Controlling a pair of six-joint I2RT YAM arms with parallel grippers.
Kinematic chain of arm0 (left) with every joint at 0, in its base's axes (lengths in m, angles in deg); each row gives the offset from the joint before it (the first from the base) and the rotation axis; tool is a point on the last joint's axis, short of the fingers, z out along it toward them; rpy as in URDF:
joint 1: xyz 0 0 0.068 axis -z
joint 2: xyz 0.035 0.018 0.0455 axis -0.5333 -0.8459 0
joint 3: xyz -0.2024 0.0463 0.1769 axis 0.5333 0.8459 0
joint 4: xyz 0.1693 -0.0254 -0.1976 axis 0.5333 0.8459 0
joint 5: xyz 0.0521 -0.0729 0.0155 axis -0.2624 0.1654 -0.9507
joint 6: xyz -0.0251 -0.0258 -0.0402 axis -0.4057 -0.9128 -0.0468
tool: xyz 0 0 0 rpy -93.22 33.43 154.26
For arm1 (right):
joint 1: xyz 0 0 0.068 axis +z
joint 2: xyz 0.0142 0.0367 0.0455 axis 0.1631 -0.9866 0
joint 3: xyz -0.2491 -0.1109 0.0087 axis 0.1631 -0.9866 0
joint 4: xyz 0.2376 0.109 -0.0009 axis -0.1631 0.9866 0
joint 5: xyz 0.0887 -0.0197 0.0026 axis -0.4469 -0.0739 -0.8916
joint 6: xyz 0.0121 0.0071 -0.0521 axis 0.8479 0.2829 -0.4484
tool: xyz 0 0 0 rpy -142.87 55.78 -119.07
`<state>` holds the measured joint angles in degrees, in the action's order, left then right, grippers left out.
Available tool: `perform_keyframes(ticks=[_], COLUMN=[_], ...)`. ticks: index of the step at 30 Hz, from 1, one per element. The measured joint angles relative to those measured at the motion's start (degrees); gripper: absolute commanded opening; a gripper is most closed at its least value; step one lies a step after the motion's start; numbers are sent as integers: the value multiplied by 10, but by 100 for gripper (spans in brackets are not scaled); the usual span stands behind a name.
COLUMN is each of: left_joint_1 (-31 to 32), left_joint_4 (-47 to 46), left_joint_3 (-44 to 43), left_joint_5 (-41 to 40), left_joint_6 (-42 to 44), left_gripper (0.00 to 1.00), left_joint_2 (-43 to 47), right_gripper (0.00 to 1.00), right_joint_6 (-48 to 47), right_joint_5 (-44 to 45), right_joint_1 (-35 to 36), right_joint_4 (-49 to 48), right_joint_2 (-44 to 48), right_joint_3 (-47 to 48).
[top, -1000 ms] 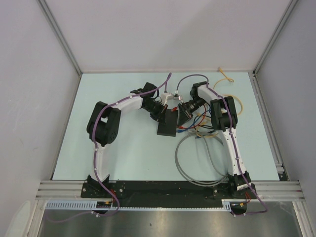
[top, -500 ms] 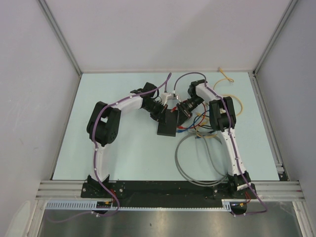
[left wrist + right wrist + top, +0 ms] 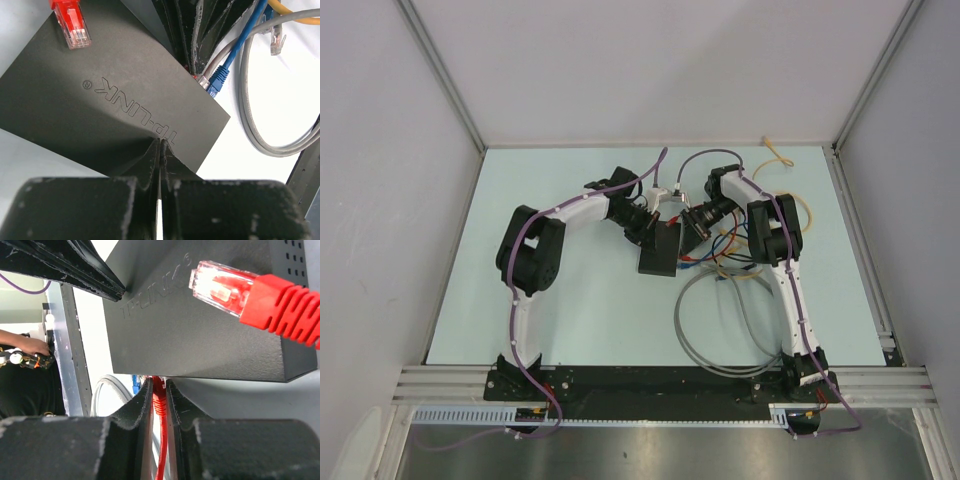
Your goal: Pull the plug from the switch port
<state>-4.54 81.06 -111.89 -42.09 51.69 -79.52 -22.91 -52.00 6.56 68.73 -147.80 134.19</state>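
Right gripper [image 3: 158,385] is pinching the red plug [image 3: 159,405] at the socket edge of the switch [image 3: 658,255], mid-table, while left gripper [image 3: 160,145] (jaws pressed together) is pinning it down; next prob. needs a straight pull.

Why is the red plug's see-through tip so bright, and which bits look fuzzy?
Right wrist view: the tip of the loose red plug glows in the light; the right hand at the bottom is dark and fuzzy. Left wrist view: the left hand is fuzzy too, with a shadow on the switch beside it, though the letters are sharp. Top view: soft, even light.
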Motion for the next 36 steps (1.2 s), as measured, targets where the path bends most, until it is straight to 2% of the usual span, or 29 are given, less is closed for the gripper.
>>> perform_keyframes(ticks=[10, 23, 29, 30, 33, 34, 36], left_joint_1=[0, 0, 0, 0, 0, 0, 0], left_joint_4=[1, 1, 2, 2, 2, 1, 2], left_joint_3=[-1, -1, -1, -1, -1, -1, -1], left_joint_5=[0, 0, 0, 0, 0, 0, 0], left_joint_6=[0, 1, 1, 1, 1, 1, 1], left_gripper=[0, 0, 0, 0, 0, 0, 0], left_joint_2=[0, 0, 0, 0, 0, 0, 0], right_gripper=[0, 0, 2, 4, 19, 28, 40], right_joint_6=[-5, 22, 35, 37, 43, 46, 56], right_joint_5=[7, 89, 132, 135, 135, 134, 133], right_joint_1=[0, -34, -43, -47, -57, -60, -65], right_joint_4=[-6, 14, -14, -22, -33, -38, -42], right_joint_2=[9, 18, 12, 11, 12, 14, 23], right_joint_3=[-7, -6, 79, 96, 136, 142, 143])
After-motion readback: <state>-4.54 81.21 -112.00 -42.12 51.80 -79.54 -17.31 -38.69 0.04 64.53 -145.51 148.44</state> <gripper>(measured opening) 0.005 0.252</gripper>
